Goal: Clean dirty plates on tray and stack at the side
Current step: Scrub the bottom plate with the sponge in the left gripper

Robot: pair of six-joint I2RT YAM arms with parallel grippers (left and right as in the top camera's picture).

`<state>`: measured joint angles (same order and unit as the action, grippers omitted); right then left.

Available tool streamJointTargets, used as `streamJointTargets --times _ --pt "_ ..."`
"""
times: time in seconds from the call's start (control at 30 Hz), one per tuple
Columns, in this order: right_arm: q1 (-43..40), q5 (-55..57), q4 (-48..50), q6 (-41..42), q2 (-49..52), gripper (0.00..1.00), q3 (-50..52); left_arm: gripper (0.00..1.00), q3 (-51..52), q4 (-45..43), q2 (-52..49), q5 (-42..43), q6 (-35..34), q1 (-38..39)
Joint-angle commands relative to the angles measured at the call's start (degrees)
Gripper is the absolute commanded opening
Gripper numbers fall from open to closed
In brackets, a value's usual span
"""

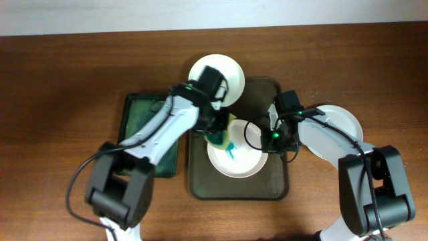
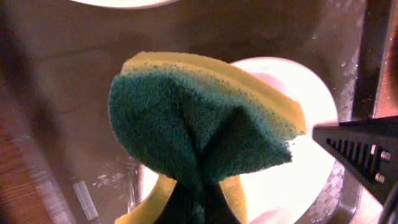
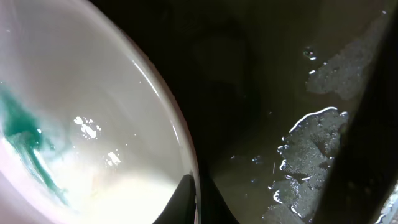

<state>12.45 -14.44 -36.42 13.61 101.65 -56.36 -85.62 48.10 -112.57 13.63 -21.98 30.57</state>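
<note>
A white plate with a teal smear (image 1: 235,159) lies on the dark olive tray (image 1: 274,187). My left gripper (image 1: 218,132) is shut on a green and yellow sponge (image 2: 199,124), held just over the plate's left rim (image 2: 308,162). My right gripper (image 1: 269,142) is shut on that plate's right rim (image 3: 93,124); one finger is inside the rim and one outside (image 3: 199,202). The teal smear (image 3: 25,140) lies towards the plate's middle. A plain white plate (image 1: 217,72) sits at the tray's back left corner. Another white plate (image 1: 342,127) lies on the bare wood right of the tray, partly under my right arm.
A smaller green tray (image 1: 148,114) lies left of the big tray, under my left arm. The tray floor (image 3: 292,143) is wet with puddles. Bare wood tabletop (image 1: 67,80) stretches to both sides.
</note>
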Motion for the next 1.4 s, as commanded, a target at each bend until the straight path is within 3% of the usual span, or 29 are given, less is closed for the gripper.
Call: streamJointTargets --times 0.0,0.07,0.17,0.23,0.3,0.33,0.43,0.5,0.53,0.63,0.73,0.87,1.0,1.07,1.2,1.37 --pt "0.3 6.1 0.9 1.9 1.2 0.04 0.3 0.0 -0.7 -1.6 -6.1 4.1 -8.6 4.0" --pt "0.3 6.1 0.9 1.9 1.2 0.04 0.3 0.0 -0.7 -4.1 -9.9 11.1 -8.8 5.5" --pt "0.3 6.1 0.9 2.0 1.2 0.04 0.3 0.0 -0.7 -9.7 -15.9 12.0 -8.2 7.2" --pt "0.3 6.1 0.7 2.0 1.2 0.04 0.3 0.0 -0.7 -11.9 -17.6 20.0 -5.8 6.3" --pt "0.3 6.1 0.7 2.0 1.2 0.04 0.3 0.0 -2.6 -8.7 -17.5 19.9 -2.6 5.5" --pt "0.3 6.1 0.7 3.1 1.2 0.04 0.3 0.0 -4.8 -3.3 -17.5 13.7 -1.9 4.9" --pt "0.3 6.1 0.7 5.0 1.2 0.04 0.3 0.0 -11.9 11.6 -17.5 -17.2 -1.9 3.5" --pt "0.2 6.1 0.7 6.5 1.2 0.04 0.3 0.0 -12.3 13.1 -17.5 -27.6 -1.9 3.0" --pt "0.2 6.1 0.7 6.4 1.2 0.04 0.3 0.0 -12.3 12.8 -17.5 -27.7 -1.9 2.9" --pt "0.2 6.1 0.7 6.4 1.2 0.04 0.3 0.0 -12.3 11.2 -17.5 -16.1 -1.9 3.1" --pt "0.2 6.1 0.9 6.4 1.2 0.04 0.3 0.0 -11.9 4.5 -18.0 11.4 -1.9 5.2" --pt "0.2 6.1 0.9 6.4 1.2 0.04 0.3 0.0 -11.9 2.4 -18.0 16.7 -1.9 9.6" --pt "0.2 6.1 0.9 6.4 1.2 0.04 0.3 0.0 -11.9 3.6 -18.0 17.0 -1.5 10.6" --pt "0.2 6.1 0.9 6.4 1.2 0.04 0.3 0.0 -11.9 7.6 -18.0 14.0 -1.5 10.6" --pt "0.2 6.1 0.9 6.4 1.2 0.04 0.3 0.0 -11.9 17.7 -17.9 -2.8 -1.5 9.0" --pt "0.2 6.1 0.9 6.4 1.2 0.04 0.3 0.0 -13.9 17.6 -17.9 -23.1 -5.8 3.5"
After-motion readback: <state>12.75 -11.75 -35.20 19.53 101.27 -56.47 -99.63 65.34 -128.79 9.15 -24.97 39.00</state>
